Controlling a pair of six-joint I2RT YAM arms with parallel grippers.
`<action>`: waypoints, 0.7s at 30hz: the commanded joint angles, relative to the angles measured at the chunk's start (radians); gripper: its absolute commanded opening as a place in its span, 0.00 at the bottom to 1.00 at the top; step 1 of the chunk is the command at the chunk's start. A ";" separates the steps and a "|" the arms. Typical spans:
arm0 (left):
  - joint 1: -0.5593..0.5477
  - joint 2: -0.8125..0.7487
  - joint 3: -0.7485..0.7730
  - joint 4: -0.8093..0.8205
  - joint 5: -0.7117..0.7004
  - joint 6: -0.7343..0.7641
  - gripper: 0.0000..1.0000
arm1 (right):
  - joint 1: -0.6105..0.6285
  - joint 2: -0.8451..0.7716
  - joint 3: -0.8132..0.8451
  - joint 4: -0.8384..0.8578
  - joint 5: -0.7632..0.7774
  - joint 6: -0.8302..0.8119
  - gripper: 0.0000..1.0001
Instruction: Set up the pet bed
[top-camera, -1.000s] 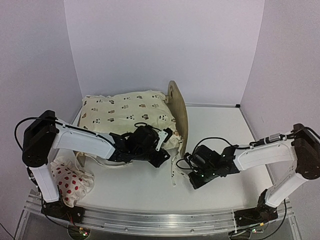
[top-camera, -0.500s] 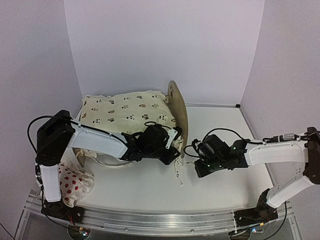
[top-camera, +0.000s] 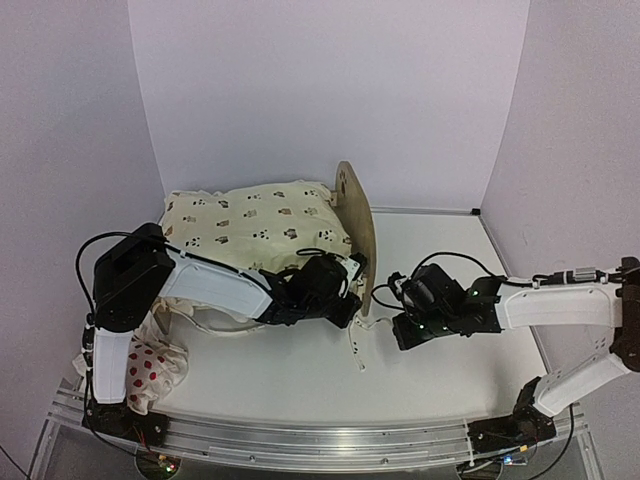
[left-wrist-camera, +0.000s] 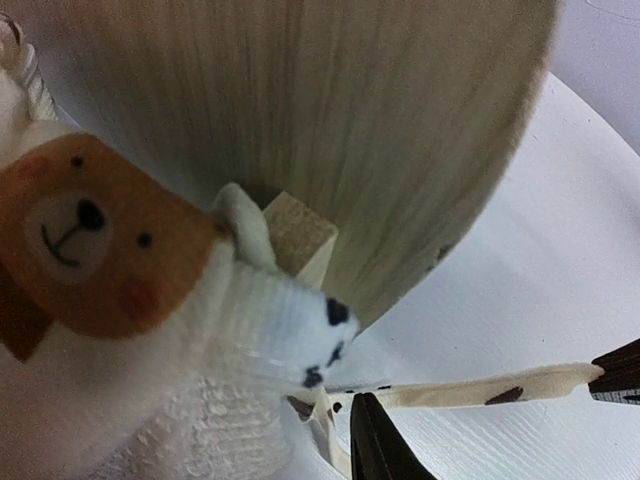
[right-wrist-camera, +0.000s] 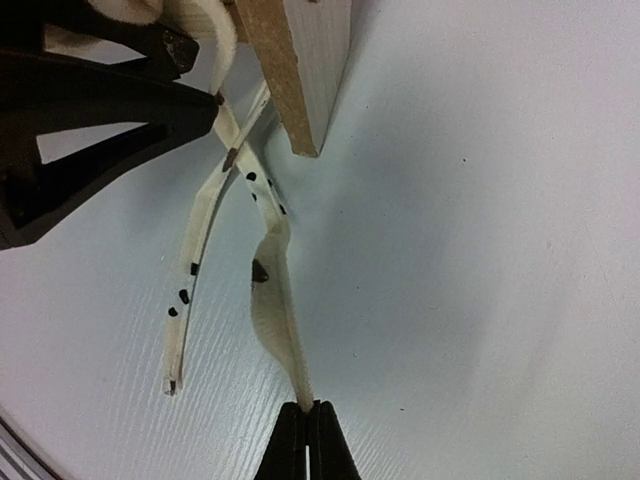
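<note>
The pet bed's light-wood headboard (top-camera: 356, 225) stands upright mid-table; its frame is mostly hidden under the cream animal-print cushion (top-camera: 255, 225). My left gripper (top-camera: 343, 300) sits at the cushion's near right corner, right against the headboard (left-wrist-camera: 330, 130). One dark finger (left-wrist-camera: 378, 450) shows beside the corner fabric (left-wrist-camera: 250, 330); the other is hidden by the cushion, which isn't pinched yet. My right gripper (right-wrist-camera: 308, 408) is shut on the end of one cushion tie (right-wrist-camera: 275, 300), just right of the headboard's foot (right-wrist-camera: 300, 70). A second tie (right-wrist-camera: 195, 260) lies loose on the table.
The small white pillow with red spots (top-camera: 145, 370) lies at the near left by the left arm's base. White walls close the table on the left, back and right. The left gripper's fingers (right-wrist-camera: 120, 110) are close above the right gripper's tie.
The left gripper has slid right along the cushion's near edge up to the headboard. The right gripper has moved back and slightly right with the tie still held.
</note>
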 joint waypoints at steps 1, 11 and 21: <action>0.003 0.020 0.036 0.086 -0.072 -0.008 0.27 | -0.007 -0.026 -0.005 -0.001 -0.011 -0.013 0.00; 0.003 0.009 -0.008 0.169 -0.026 0.035 0.00 | -0.028 -0.010 0.008 0.049 -0.038 -0.010 0.00; 0.001 -0.088 -0.105 0.170 0.044 0.001 0.00 | -0.047 0.082 0.084 0.142 -0.075 0.008 0.00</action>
